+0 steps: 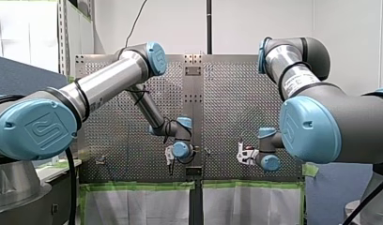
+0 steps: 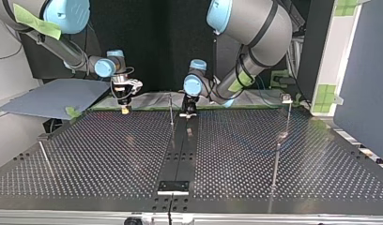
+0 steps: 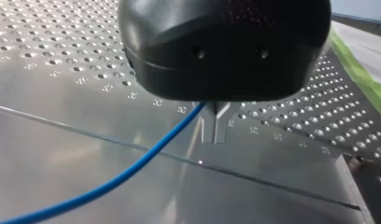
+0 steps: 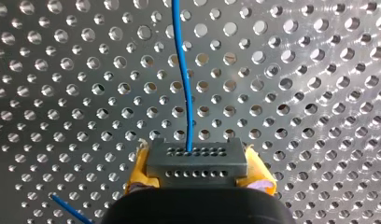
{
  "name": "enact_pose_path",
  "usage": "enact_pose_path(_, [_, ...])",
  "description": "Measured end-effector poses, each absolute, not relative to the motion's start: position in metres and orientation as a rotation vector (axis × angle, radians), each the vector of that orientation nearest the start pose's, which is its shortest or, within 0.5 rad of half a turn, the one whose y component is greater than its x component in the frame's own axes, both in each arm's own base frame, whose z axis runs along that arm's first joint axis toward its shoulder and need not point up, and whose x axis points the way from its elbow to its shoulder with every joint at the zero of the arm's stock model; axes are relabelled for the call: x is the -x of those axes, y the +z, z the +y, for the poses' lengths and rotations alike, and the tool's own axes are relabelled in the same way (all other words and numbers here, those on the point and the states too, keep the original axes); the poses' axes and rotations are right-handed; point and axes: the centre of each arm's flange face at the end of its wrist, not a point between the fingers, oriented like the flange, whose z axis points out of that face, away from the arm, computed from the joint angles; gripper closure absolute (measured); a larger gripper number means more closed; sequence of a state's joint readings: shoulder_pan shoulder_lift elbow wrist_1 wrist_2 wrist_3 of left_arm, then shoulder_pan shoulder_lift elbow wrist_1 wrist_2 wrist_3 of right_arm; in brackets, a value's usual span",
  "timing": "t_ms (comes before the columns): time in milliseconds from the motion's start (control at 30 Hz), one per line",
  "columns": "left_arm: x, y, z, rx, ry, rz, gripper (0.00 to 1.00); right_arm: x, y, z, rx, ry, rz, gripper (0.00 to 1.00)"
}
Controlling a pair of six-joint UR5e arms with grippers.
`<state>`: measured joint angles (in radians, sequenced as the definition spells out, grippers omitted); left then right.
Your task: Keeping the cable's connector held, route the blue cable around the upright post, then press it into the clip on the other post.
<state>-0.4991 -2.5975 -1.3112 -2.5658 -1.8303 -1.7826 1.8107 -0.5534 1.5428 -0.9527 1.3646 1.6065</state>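
- Blue cable (image 3: 170, 133) sat pinched between the metal fingers (image 3: 223, 123) of my left gripper (image 3: 215, 134). The gripper was closed narrow on it just above the perforated table (image 3: 62, 56), and from there the cable trailed away low over the plate.
- My right gripper (image 4: 198, 171) was clamped on the grey connector (image 4: 198, 158), with yellow pads (image 4: 139, 172) on either side. The cable ran out of the connector's face and away over the holes.
- In the top view, my left gripper stood just right of the thin upright post (image 2: 171, 110), toward that view's far edge. My right gripper hung well to the post's left.
- The clip (image 2: 287, 98) topped the other post (image 2: 288, 112), far right in that view and well apart from both grippers.
- The step in hand looked to be leading the cable round the upright post, with the routing hardly begun.
- To do it well, my right gripper should hold firm and steady. My left should carry the cable low round the post with light tension, so that it hugs the post without tugging the connector.
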Motion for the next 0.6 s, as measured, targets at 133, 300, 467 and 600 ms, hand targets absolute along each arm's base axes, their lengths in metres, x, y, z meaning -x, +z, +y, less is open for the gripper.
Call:
enact_pose_path(133, [-0.583, -0.005, -0.439, -0.060, -0.287, 1.757, 1.00, -0.308, -0.043, -0.619, -1.546, 1.540, -1.021, 1.00])
enact_pose_path(300, [-0.585, -0.005, -0.438, -0.059, -0.280, 1.753, 1.00, -0.307, -0.041, -0.623, -1.541, 1.544, -1.019, 1.00])
enact_pose_path(467, [-0.586, -0.004, -0.437, -0.056, -0.279, 1.746, 1.00, -0.307, -0.037, -0.628, -1.539, 1.555, -1.013, 1.00])
enact_pose_path(600, [-0.587, -0.004, -0.437, -0.055, -0.278, 1.741, 0.89, -0.307, -0.036, -0.630, -1.539, 1.558, -1.010, 1.00])
